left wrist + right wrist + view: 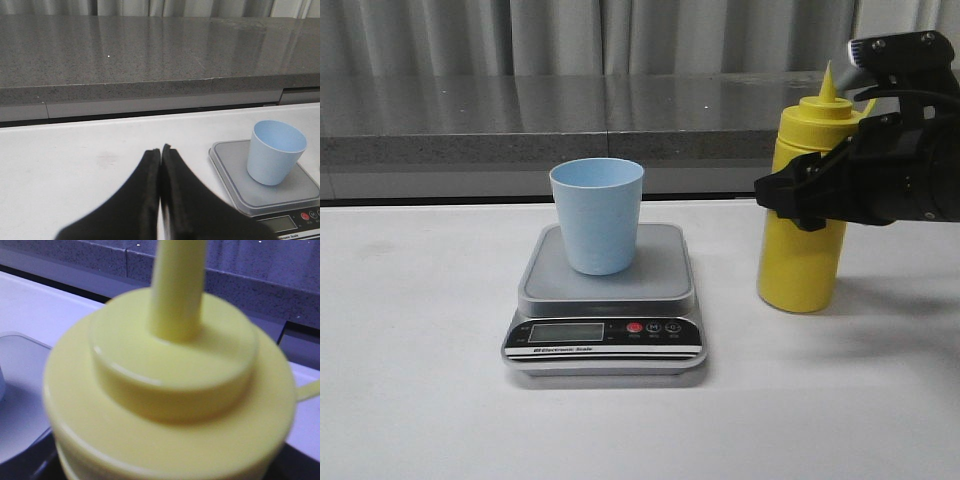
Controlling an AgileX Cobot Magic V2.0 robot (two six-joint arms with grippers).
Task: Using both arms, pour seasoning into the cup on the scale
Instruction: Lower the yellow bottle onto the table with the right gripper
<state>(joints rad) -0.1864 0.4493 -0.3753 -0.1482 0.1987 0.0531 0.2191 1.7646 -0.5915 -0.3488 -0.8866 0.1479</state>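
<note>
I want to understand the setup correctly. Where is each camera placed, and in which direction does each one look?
Front view: faces forward over the table; shows cup on scale, yellow bottle, right end effector around it.
Left wrist view: on left arm, looking past its closed left end effector toward the counter.
Right wrist view: on right arm, directly above the bottle's nozzle; blurred.
Shared: cup and scale in front and left wrist views.

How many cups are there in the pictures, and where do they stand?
1. The pale blue cup stands upright on the platform of the scale, left of the yellow bottle. No other cup shows, though the right arm hides some table behind it.
</note>
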